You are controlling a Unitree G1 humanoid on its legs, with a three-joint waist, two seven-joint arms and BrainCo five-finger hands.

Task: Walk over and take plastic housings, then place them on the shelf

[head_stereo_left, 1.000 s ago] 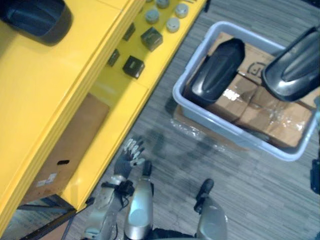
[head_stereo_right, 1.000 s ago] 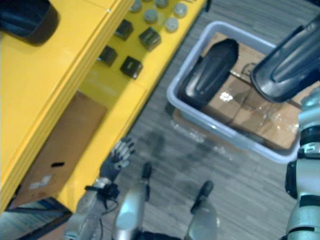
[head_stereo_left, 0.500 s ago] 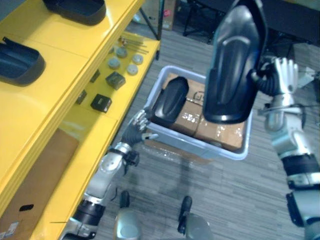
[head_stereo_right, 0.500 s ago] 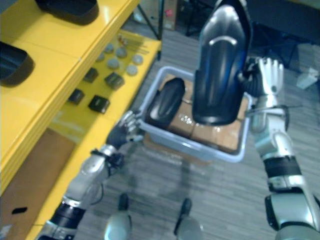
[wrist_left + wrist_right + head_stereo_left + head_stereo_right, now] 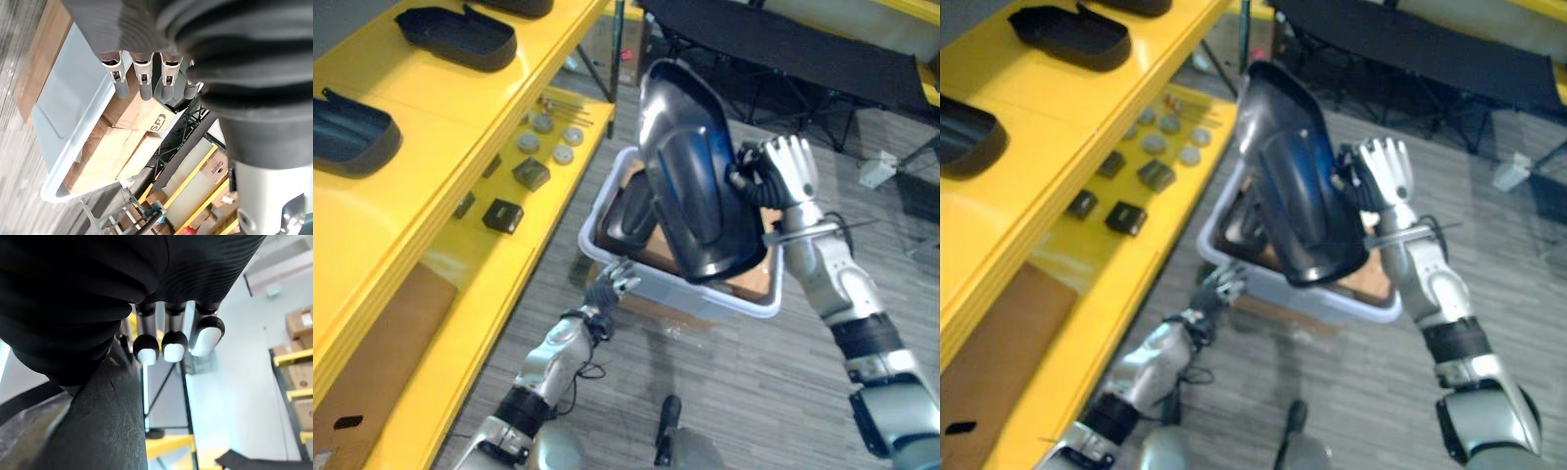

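One dark glossy plastic housing is grasped at its rim by the right robot hand, high above the grey plastic bin, presumably for transfer to the yellow shelf; the left robot hand is released, beside the bin.

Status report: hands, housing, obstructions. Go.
Right hand shut on large glossy black plastic housing, held over grey plastic bin. Left hand open by bin rim. Yellow shelf top carries three black housings.
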